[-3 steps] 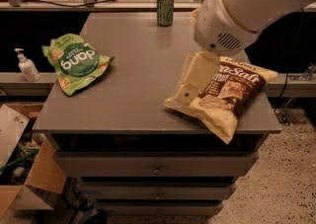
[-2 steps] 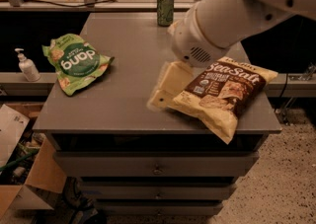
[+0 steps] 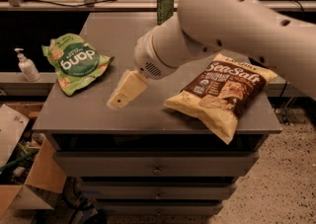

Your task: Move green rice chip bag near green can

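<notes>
Camera view: the end effector (image 3: 117, 101) hangs low over the front-left part of the bench (image 3: 148, 119), tilted down toward the front-left corner. Whether it is open or closed I cannot tell, but nothing seems to be carried in it. The green chip bag (image 3: 76, 62) lies flat by the left edge, about halfway back, and seems to hang a little over that edge. The green can (image 3: 165, 6) stands upright at the middle of the rear edge, well apart from the bag. A big brown-and-yellow chip bag (image 3: 224, 92) lies toward the front-right corner, under the thick arm (image 3: 237, 25).

The main risk, as I judge it, is the bag's place on the brink. A nudge from the right rather than a clean pinch from above could slide it off the left edge. It is flat and crinkly, so a hold on a thin fold may slip. Later, near the rear edge, a swinging bag or the arm could tip the slim can.

The bag sits to the left of the end effector and farther back, near but apart from it.
</notes>
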### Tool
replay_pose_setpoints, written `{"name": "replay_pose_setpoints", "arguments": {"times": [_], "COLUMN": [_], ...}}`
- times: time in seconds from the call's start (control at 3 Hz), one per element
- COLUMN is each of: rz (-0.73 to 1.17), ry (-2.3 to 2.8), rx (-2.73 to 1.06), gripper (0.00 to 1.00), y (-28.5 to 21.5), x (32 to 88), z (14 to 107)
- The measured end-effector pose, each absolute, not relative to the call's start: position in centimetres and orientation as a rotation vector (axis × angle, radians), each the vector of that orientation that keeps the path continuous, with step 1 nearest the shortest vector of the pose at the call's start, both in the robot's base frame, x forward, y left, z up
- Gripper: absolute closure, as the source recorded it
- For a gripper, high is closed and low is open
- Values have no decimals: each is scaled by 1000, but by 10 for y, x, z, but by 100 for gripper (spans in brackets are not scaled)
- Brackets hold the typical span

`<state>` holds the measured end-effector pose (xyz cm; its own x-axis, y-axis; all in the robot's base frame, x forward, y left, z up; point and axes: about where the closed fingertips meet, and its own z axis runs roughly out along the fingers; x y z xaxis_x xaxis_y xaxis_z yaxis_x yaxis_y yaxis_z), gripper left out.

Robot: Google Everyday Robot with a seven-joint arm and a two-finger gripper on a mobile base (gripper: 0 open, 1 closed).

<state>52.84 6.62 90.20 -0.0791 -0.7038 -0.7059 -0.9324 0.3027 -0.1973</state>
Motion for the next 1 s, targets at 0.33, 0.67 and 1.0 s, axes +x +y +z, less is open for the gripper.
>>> {"name": "replay_pose_setpoints", "arguments": {"times": [0.33, 0.67, 1.0], "rz": [435, 435, 429], "ry": [1826, 1826, 1819], "rx": [-1389, -1389, -1335], "gripper": [0, 0, 0], "y": [98, 98, 104], "x": [549, 549, 558], "z": [890, 890, 886]}}
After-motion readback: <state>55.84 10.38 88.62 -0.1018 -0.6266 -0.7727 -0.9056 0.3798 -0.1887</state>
